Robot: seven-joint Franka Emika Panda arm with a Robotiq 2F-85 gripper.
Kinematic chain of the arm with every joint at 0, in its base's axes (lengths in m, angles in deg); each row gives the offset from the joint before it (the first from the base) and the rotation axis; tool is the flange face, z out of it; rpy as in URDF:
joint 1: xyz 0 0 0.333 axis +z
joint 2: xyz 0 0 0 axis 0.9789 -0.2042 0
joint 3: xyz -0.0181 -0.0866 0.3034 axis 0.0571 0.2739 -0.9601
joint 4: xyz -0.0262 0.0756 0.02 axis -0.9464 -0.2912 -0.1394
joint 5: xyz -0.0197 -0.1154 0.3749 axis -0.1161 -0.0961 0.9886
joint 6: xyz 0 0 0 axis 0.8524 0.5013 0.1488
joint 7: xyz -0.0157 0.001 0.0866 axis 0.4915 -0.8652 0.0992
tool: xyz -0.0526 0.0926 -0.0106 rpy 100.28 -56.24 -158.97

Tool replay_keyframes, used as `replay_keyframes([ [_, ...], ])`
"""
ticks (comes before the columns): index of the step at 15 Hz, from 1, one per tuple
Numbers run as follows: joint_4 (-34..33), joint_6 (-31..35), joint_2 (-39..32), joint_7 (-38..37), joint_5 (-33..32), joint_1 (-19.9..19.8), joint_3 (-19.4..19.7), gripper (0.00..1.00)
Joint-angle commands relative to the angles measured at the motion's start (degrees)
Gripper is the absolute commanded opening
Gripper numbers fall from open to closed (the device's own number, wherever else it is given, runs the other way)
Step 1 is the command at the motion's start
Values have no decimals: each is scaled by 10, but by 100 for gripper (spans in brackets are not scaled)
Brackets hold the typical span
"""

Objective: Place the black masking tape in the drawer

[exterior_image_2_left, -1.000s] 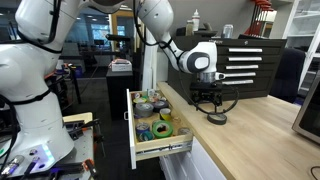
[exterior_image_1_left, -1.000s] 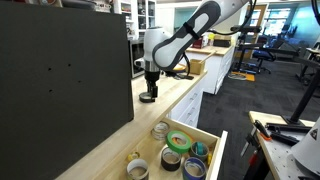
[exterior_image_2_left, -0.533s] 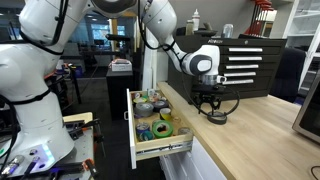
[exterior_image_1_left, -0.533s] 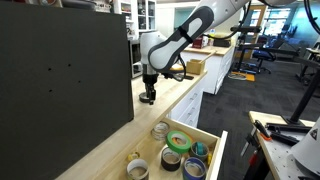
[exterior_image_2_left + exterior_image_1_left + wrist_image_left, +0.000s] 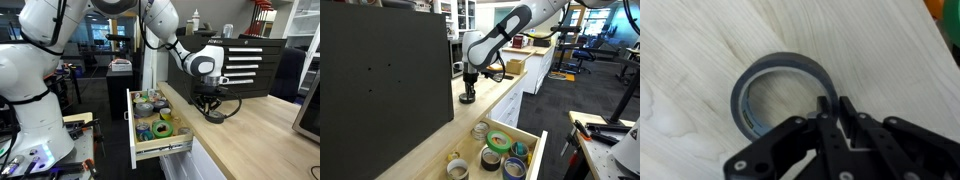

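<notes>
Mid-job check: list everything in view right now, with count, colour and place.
black tape: one, black, flat on the counter
drawer: one, light wood with white front, open beside the counter
tape rolls: several, green, blue and pale, in the drawer
counter: one, light wood, under the black tape
tool chest: one, black, at the back of the counter
arm: one, white, reaching over the counter
gripper: one, black, fingers closed across the black tape's wall

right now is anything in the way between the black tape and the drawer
Nothing visible. The gripper is at the rim of the black masking tape, and only bare wood countertop lies between it and the open drawer, which holds other tape rolls.
</notes>
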Motion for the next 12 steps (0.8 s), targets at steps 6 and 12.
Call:
replay_keyframes([
  [6, 58, -3, 68, 30, 34, -12, -16, 7],
  [12, 195, 23, 187, 1, 46, 8, -11, 7],
])
